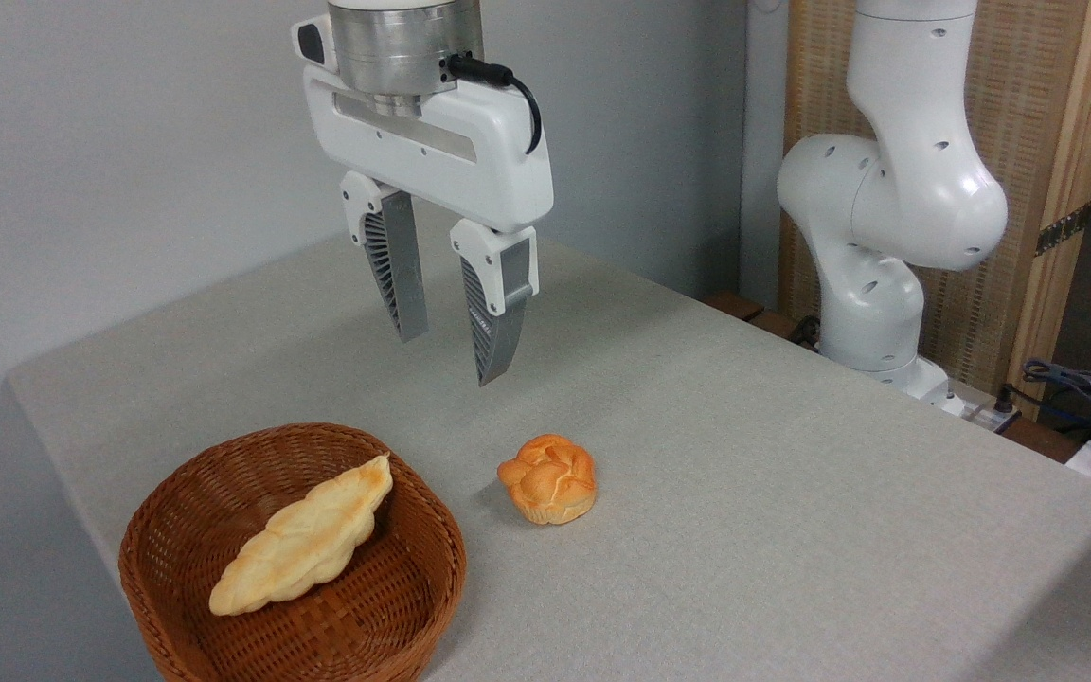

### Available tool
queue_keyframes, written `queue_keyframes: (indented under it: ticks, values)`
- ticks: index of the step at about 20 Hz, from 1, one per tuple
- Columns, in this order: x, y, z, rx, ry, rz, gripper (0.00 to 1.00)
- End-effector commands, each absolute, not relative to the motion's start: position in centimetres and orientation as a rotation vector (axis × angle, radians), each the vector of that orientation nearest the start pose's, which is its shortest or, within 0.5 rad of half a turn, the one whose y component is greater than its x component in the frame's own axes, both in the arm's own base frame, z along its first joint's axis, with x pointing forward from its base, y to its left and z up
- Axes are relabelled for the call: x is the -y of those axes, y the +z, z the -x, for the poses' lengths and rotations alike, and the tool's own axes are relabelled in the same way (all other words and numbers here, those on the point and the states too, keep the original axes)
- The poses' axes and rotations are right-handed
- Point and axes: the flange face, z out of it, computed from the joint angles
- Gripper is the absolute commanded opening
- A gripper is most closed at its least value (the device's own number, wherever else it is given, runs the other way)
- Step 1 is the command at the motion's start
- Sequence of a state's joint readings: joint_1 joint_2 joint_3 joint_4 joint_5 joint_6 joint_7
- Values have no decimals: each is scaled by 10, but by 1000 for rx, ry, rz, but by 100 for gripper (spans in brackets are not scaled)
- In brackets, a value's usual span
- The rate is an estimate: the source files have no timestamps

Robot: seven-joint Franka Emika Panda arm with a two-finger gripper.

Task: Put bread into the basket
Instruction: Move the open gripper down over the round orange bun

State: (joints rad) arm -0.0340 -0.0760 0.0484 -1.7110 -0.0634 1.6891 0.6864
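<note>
Pincer point(451, 355) agape above table (empty), bread point(548, 478) beside basket point(167, 511)

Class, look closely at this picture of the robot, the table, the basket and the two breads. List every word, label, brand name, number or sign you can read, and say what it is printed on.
There is none to read: no text shows on the gripper, the white arm, the basket, the bun, the braided loaf or the table.
</note>
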Motion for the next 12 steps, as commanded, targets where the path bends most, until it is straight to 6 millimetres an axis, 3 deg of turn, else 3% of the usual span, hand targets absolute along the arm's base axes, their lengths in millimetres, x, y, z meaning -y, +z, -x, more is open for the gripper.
queue_keyframes:
  ticks: [1, 12]
  values:
    - [-21, 601, -544, -994, -105, 3034, 100]
    - [-15, 595, -541, -1013, -78, 3031, 100]
